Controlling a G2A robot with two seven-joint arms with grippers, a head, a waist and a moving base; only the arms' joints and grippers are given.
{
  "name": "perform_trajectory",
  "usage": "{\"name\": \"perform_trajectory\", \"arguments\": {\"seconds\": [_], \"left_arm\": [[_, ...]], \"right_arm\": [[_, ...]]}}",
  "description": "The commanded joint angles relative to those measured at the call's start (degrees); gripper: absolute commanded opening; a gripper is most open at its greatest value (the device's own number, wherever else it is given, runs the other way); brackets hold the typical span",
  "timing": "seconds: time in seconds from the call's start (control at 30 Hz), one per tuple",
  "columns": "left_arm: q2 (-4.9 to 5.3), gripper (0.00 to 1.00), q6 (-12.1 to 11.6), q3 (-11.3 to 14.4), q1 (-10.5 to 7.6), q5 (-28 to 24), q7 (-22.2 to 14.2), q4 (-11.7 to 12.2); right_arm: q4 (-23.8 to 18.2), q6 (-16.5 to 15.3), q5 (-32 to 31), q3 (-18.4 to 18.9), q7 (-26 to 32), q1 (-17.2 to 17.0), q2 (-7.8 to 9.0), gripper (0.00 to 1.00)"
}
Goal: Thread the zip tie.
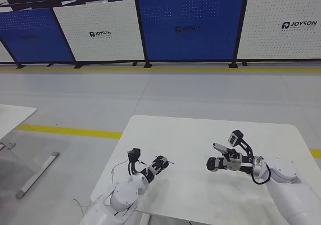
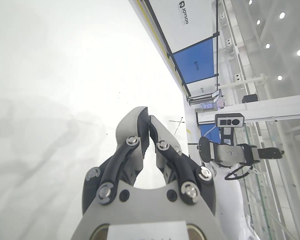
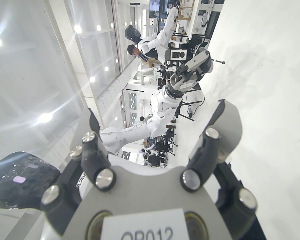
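Note:
A thin black zip tie (image 2: 178,124) is held in my left gripper's fingertips, above the white table. It also appears as a short black strip (image 1: 170,163) and, beside the far-off left gripper, as a strip (image 3: 218,61). My left gripper (image 2: 148,119) is shut, pads together, with the zip tie held between them; it sits low over the table's near left part (image 1: 161,163). My right gripper (image 3: 160,118) is open and empty. It hangs above the table's right half (image 1: 212,163), pointing toward the left gripper.
The table's left edge (image 1: 112,163) runs close by the left arm. Another white table (image 1: 3,121) stands off to the left across a strip of floor. Bare tabletop lies between the two grippers and behind them.

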Motion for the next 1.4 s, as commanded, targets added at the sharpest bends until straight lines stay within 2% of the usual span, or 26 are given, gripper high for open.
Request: {"name": "perform_trajectory", "arguments": {"seconds": [0.0, 0.17, 0.27, 0.33, 0.37, 0.5, 0.57, 0.6, 0.8, 0.9, 1.0, 1.1, 1.23, 1.27, 1.37], "left_arm": [[-0.10, 0.00, -2.5, -0.2, 0.35, -1.6, 0.3, -1.2], [-0.05, 0.00, -9.1, -3.4, 2.71, -9.7, -1.3, -6.0], [0.09, 0.00, -13.6, -5.7, 4.41, -11.2, -0.9, -8.0], [0.13, 0.00, -15.8, -7.1, 5.67, -11.5, 0.7, -10.8], [0.16, 0.00, -16.6, -7.9, 6.86, -12.8, 0.7, -13.5], [0.38, 0.00, -19.2, -11.1, 11.03, -15.6, 0.1, -21.1], [0.56, 0.00, -18.3, -12.6, 12.69, -15.0, -0.7, -22.7], [0.59, 0.00, -18.0, -12.8, 12.89, -14.7, -0.7, -22.9], [0.59, 0.00, -17.9, -12.8, 12.85, -14.6, -0.7, -22.7], [0.50, 0.00, -15.5, -11.2, 11.43, -12.7, -1.1, -20.1], [0.23, 0.00, -13.6, -8.1, 9.02, -9.5, -0.8, -16.2], [-0.16, 0.00, -12.4, -4.9, 6.60, -6.6, 0.4, -12.3], [-0.48, 0.00, -10.9, -2.1, 3.98, -2.5, 0.7, -7.1], [-0.54, 0.00, -10.1, -1.6, 3.38, -1.2, 1.2, -6.2], [-0.54, 0.00, -10.1, -1.6, 3.38, -1.2, 1.2, -6.2]], "right_arm": [[0.0, 0.0, 0.0, 0.0, 0.0, 0.0, 0.00, 1.00], [0.0, 0.0, 0.0, 0.0, 0.0, 0.0, 0.00, 1.00], [0.0, 0.0, 0.0, 0.0, 0.0, 0.0, 0.00, 1.00], [0.0, 0.0, 0.0, 0.0, 0.0, 0.0, 0.00, 1.00], [0.0, 0.0, 0.0, 0.0, 0.0, 0.0, 0.00, 1.00], [0.0, 0.0, 0.0, 0.0, 0.0, 0.0, 0.00, 1.00], [0.0, 0.0, 0.0, 0.0, 0.0, 0.0, 0.00, 1.00], [0.0, 0.0, 0.0, 0.0, 0.0, 0.0, 0.00, 1.00], [0.0, 0.0, 0.0, 0.0, 0.0, 0.0, 0.00, 1.00], [0.0, 0.0, 0.0, 0.0, 0.0, 0.0, 0.00, 1.00], [0.0, 0.0, 0.0, 0.0, 0.0, 0.0, 0.00, 1.00], [0.0, 0.0, 0.0, 0.0, 0.0, 0.0, 0.00, 1.00], [0.0, 0.0, 0.0, 0.0, 0.0, 0.0, 0.00, 1.00], [0.0, 0.0, 0.0, 0.0, 0.0, 0.0, 0.00, 1.00], [0.0, 0.0, 0.0, 0.0, 0.0, 0.0, 0.00, 1.00]]}}
